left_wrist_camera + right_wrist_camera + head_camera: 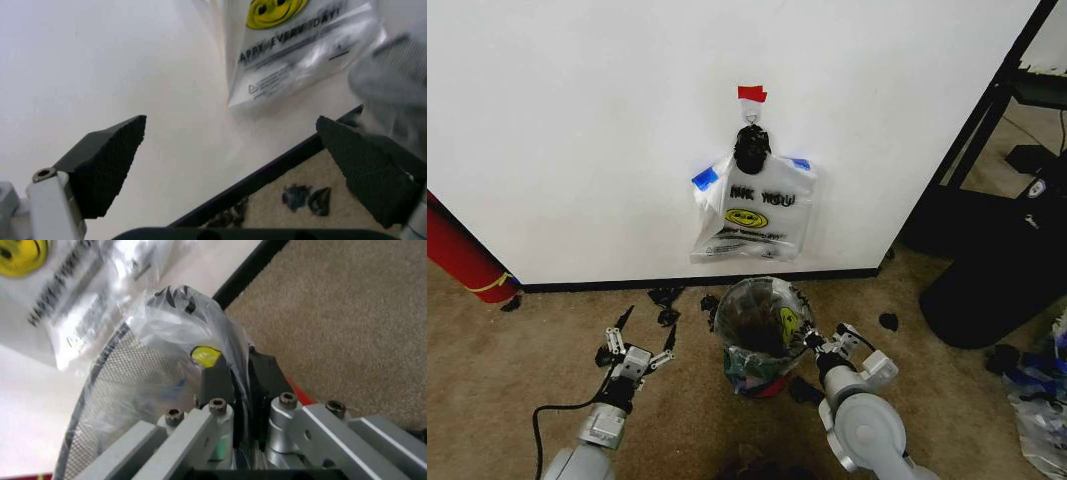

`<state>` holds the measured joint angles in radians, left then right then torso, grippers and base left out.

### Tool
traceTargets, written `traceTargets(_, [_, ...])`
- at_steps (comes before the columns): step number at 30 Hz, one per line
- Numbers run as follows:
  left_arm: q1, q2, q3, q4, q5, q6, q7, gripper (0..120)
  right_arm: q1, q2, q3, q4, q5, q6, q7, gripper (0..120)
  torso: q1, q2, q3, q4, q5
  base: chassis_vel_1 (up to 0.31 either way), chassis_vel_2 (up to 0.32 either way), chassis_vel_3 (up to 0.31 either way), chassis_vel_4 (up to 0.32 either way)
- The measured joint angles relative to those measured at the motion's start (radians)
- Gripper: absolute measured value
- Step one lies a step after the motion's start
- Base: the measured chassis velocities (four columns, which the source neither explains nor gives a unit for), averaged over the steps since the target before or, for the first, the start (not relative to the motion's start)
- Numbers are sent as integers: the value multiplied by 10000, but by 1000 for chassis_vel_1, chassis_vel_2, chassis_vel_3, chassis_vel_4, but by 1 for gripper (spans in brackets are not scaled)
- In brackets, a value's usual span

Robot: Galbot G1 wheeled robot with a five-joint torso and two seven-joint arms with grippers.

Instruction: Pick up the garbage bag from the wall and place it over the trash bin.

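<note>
The right claw [815, 343] is pinching the garbage bag [762, 325] at the trash bin [765, 383] rim, maybe to stretch it over. The left claw [640, 343] is waiting wide open nearby.

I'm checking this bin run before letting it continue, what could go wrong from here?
1. The right claw is pinched on the garbage bag at the trash bin's rim; pulling away without opening could drag the film off or tip the bin.
2. The bag looks only loosely draped, so it might slip into the bin.
3. The left claw hangs open beside the bin, near black scraps on the carpet that could snag.
</note>
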<state>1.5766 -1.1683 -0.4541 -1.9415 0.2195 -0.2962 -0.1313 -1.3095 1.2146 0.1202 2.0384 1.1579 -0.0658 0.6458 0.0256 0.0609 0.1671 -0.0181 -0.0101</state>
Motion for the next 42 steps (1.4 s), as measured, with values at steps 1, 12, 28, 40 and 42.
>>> traceTargets(1, [0,0,0,0,0,0,0,100,0,0,0,0,0,0,0,1,0,0,0,0,0,0,0,0,0])
traceTargets(12, [129,-19,218,-110,-4,-2,33,100,-297,-419,-102,-745,-884,-450,-1678,1,-1,1,-2,-3,-3,0,0,0,0])
traceTargets(28, [123,25,337,-58,-2,-19,46,100,-547,-667,-27,-428,-919,-806,-1883,1,0,-3,1,2,1,0,0,0,0])
traceTargets(40, [160,128,313,-149,-2,-30,44,100,-920,-939,122,-46,-1448,-721,-2159,21,0,-3,1,0,0,0,0,0,0])
traceTargets(42, [162,129,309,-148,-2,-41,41,100,-981,-992,147,54,-1467,-704,-2156,30,0,-3,1,-1,0,0,0,0,0])
